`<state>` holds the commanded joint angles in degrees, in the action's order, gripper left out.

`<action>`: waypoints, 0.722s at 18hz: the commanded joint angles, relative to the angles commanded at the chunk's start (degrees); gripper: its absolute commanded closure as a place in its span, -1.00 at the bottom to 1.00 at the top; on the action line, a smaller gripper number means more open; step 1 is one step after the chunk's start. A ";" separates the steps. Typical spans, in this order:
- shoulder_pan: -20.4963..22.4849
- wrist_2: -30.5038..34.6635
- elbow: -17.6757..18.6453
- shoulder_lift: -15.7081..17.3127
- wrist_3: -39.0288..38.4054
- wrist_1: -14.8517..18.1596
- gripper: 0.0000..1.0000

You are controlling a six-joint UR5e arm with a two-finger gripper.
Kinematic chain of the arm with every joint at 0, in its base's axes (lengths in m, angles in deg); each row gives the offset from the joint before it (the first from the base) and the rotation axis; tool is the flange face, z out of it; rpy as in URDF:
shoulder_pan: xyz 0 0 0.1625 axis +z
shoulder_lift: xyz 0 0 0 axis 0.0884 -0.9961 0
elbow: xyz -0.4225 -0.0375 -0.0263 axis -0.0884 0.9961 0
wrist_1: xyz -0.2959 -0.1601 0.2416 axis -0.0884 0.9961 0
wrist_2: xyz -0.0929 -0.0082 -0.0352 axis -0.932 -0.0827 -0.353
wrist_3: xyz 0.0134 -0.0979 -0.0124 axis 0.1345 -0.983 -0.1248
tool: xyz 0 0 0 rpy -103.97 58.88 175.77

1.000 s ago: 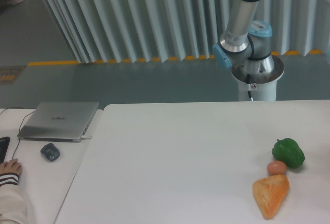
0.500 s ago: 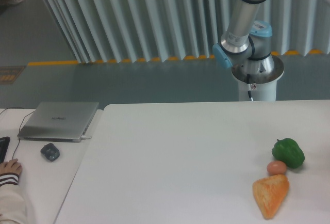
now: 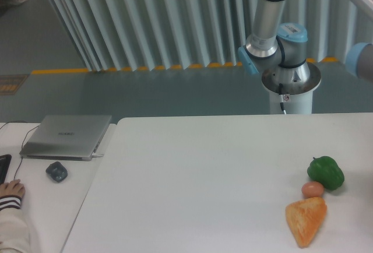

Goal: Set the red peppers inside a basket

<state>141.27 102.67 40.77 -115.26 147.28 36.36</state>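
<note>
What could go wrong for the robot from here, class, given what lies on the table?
1. No red pepper and no basket show in this view, so the arm may have nothing right to pick or fill.
2. The green pepper touches the small brown ball, which sits by the orange wedge; a wrong grab could knock them.
3. The pincer is out of view, so its state is unknown.

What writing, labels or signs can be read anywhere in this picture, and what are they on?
Nothing can be read for certain.
Laptop: a faint mark in the middle of its closed lid, too small and blurred to read.
Robot base: a small red and white sticker near its cable, too small to read.
Floor plate at the far left: a raised pattern, no letters visible.
</note>
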 joint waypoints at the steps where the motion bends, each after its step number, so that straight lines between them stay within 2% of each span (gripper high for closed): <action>1: -0.27 -0.09 0.00 0.09 0.00 1.06 -1.00; 6: -1.49 -3.06 0.18 1.05 0.17 6.77 -1.00; 8: -1.85 -9.64 0.88 2.28 -0.09 9.58 -1.00; 10: -2.20 -15.27 1.58 2.99 -1.83 10.65 -1.00; 13: -3.43 -15.64 2.99 3.95 -2.90 10.82 -1.00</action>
<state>137.84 87.03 43.75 -111.31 144.38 47.19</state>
